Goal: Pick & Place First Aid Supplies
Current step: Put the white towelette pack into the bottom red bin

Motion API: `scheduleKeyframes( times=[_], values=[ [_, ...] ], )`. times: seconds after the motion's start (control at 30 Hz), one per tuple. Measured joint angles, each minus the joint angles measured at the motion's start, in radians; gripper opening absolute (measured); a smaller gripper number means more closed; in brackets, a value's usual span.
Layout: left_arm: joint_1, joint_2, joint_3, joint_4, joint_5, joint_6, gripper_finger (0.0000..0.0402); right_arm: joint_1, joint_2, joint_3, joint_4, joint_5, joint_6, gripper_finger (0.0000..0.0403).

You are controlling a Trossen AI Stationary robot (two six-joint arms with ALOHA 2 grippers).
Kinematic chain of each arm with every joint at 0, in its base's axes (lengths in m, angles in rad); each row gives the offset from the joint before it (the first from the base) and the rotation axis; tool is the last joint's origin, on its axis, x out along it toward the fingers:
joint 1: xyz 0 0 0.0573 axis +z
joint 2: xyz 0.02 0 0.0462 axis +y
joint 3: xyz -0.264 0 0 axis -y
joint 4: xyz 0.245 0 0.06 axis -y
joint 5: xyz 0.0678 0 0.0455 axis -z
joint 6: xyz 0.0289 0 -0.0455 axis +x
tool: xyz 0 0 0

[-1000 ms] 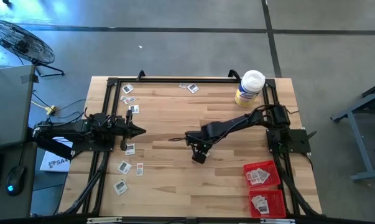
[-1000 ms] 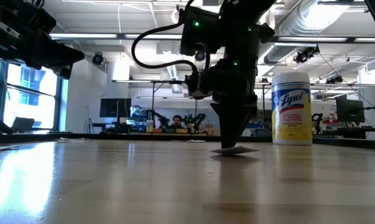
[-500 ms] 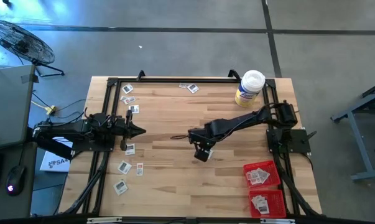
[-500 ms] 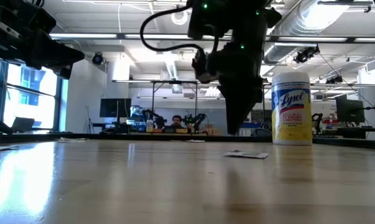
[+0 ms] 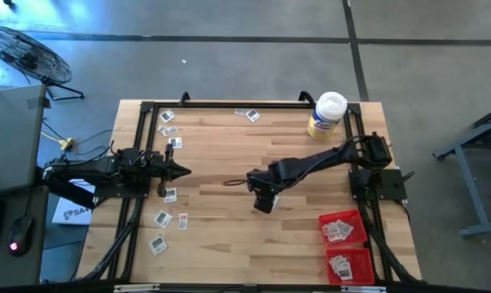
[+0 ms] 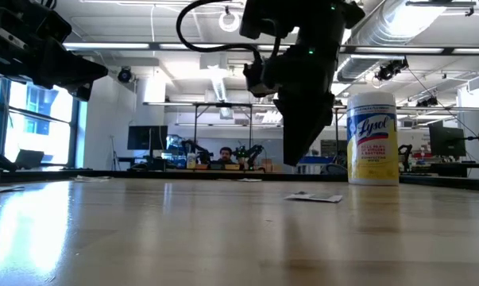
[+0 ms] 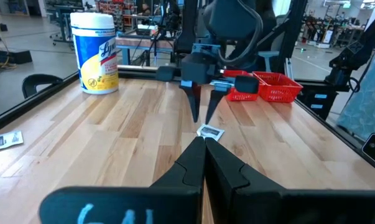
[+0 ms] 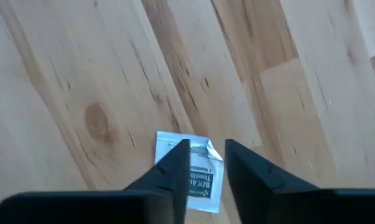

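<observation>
From above, we saw the right gripper (image 5: 264,201) hanging over the middle of the wooden counter (image 5: 229,236), its arm reaching in from the right edge. The left gripper (image 5: 180,172) waited at the left side, pointing inward. Several first aid packets (image 5: 163,218) lay scattered along the left part of the counter, with a few more (image 5: 247,114) near the far edge. Two red trays (image 5: 343,227) sat at the near right corner, each with packets inside, and a yellowish white-lidded jar (image 5: 326,115) stood at the far right corner.

From counter height, we saw the right gripper (image 6: 296,163) raised clear of the surface, its dark fingers tapering downward. One packet (image 6: 313,197) lay flat on the wood just beside and below it, not touched. The jar (image 6: 372,139) stood upright behind (its label reads Lysol). A person (image 6: 225,156) sat far back in the room.

In the left wrist view, the left gripper (image 7: 205,144) had its two fingers pressed together, holding nothing. Ahead of it a packet (image 7: 210,131) rested on the counter under the right gripper (image 7: 203,115), whose fingertips stood slightly parted above it. The red trays (image 7: 275,86) showed beyond.

In the right wrist view, we looked down past the right gripper (image 8: 206,152), whose fingers were apart with a narrow gap and empty. The packet (image 8: 196,175) lay on the wood below, partly hidden behind the fingers.
</observation>
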Motion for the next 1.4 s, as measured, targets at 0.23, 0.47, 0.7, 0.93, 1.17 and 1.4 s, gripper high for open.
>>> scheduleKeyframes(
  times=[0.23, 0.47, 0.7, 0.93, 1.17, 1.4],
  values=[
    [0.000, 0.000, 0.000, 0.000, 0.000, 0.000, 0.0001, 0.006, 0.020, 0.000, 0.013, -0.001, -0.008, 0.0152],
    [0.000, 0.000, 0.000, -0.001, 0.000, 0.000, 0.0001, 0.006, 0.077, 0.000, 0.007, -0.005, -0.052, 0.0153],
    [0.000, 0.000, 0.000, 0.000, 0.000, 0.000, 0.0001, 0.004, 0.102, 0.002, -0.023, -0.009, -0.076, 0.0153],
    [0.000, 0.000, 0.000, 0.000, 0.000, 0.000, 0.0001, 0.005, 0.113, 0.003, -0.042, -0.018, -0.104, 0.0140],
    [0.000, 0.000, 0.000, 0.000, 0.000, 0.000, 0.0001, 0.005, 0.172, 0.010, -0.045, -0.030, -0.138, 0.0082],
    [0.000, 0.000, 0.000, 0.000, 0.000, 0.000, 0.0001, 0.005, 0.174, 0.010, -0.045, -0.026, -0.134, 0.0032]
  ],
)
